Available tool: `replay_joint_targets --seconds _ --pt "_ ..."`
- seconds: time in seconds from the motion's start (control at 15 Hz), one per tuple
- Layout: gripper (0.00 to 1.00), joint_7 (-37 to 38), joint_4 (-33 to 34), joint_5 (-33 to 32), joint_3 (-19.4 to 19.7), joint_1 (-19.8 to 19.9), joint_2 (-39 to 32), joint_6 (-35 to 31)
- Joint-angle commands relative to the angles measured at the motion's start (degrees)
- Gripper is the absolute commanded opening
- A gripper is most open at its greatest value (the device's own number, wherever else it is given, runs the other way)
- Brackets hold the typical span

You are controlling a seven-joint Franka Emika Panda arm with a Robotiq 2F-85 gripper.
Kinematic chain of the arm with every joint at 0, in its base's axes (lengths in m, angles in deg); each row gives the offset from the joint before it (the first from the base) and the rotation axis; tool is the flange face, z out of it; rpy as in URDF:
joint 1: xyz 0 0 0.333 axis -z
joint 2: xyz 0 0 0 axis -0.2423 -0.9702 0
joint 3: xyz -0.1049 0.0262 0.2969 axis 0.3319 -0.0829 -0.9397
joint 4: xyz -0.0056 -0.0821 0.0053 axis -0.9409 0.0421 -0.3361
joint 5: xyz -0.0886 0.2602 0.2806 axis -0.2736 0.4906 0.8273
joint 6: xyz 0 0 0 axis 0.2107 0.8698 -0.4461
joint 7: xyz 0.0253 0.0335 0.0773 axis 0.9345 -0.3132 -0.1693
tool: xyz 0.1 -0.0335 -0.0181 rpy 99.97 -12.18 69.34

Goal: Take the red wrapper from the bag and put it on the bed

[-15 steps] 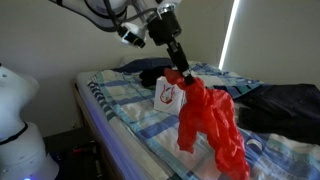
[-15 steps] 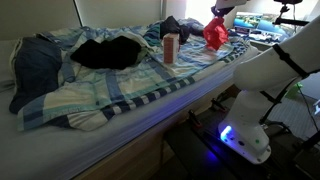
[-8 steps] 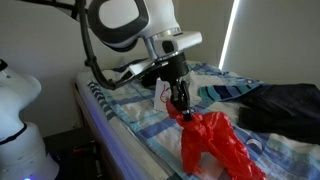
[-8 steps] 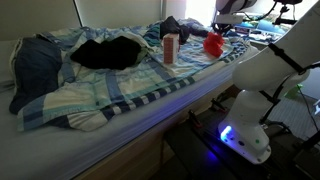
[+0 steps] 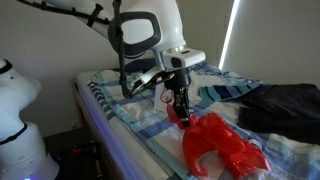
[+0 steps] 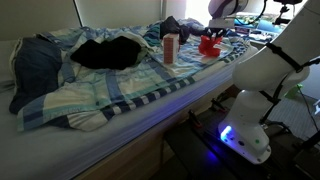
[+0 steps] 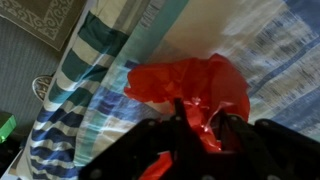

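The red wrapper (image 5: 222, 150) lies on the bed (image 5: 115, 112), spread out in a crinkly heap on the blue and white checked sheet. The gripper (image 5: 181, 113) points straight down at the end of the heap closest to the arm. In the wrist view the two dark fingers (image 7: 172, 135) are opening around a thin fold of the red wrapper (image 7: 190, 80), which sticks up between them while the rest of it sits flat on the sheet. The big white arm (image 5: 150, 35) bends over the bed above the gripper. In an exterior view a small bag (image 6: 170, 47) stands upright on the bed, just beside the wrapper (image 6: 210, 45) but not touching it. A pile of dark clothes (image 6: 105, 52) lies farther along the bed, well apart from the bag. In an exterior view more dark cloth (image 5: 285, 105) lies behind the wrapper, close to it. A white round thing (image 5: 15, 110) stands off to the side of the bed. Blue light glows on the arm's base beside the bed.
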Motion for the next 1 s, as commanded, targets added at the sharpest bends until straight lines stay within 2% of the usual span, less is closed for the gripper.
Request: replay_joint_targets --seconds 0.0,0.33,0.93 --pt "0.63 1.5 3.4 -1.3 -2.2 -0.3 1.0 4.5" --pt "0.99 0.9 6.4 -2.5 -4.8 -1.3 4.5 8.8" --pt "1.00 -0.6 7.2 -1.5 -7.6 -3.7 7.1 9.9"
